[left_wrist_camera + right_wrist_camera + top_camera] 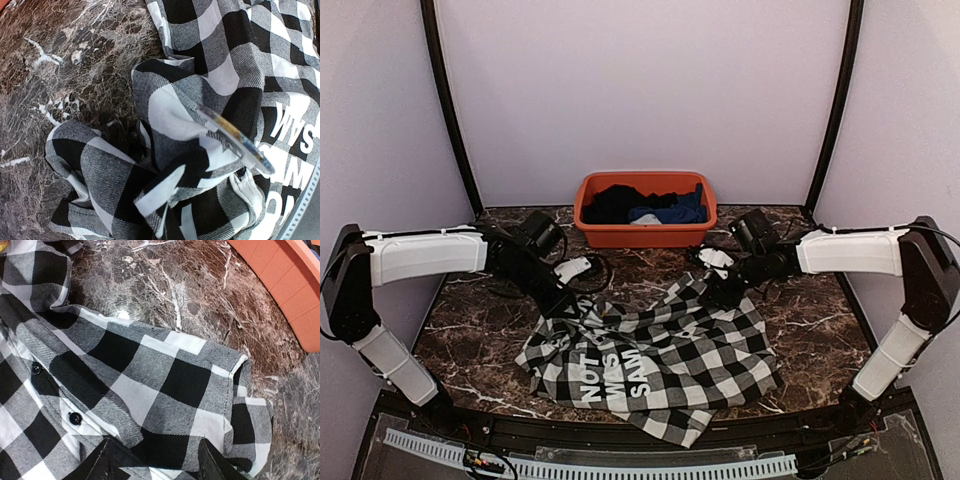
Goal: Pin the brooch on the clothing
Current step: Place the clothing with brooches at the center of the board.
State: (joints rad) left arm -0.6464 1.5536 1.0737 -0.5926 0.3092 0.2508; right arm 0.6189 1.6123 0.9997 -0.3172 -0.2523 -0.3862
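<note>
The clothing (660,350), a black-and-white check shirt with white letters (610,375), lies crumpled at the table's middle. My left gripper (560,300) is down on its upper left corner. In the left wrist view the cloth (100,170) is bunched up over the fingers and hides them. The brooch (235,140), a thin clear disc with gold and blue seen edge-on, sits on a fold beside the letters (295,130). My right gripper (723,290) is open just above the shirt's upper right edge (150,380), its dark fingertips (107,460) apart and empty.
An orange bin (645,235) stands at the back centre holding a black garment (615,203) and a blue one (670,212); its wall shows in the right wrist view (290,285). Dark marble table (800,320) surrounds the shirt.
</note>
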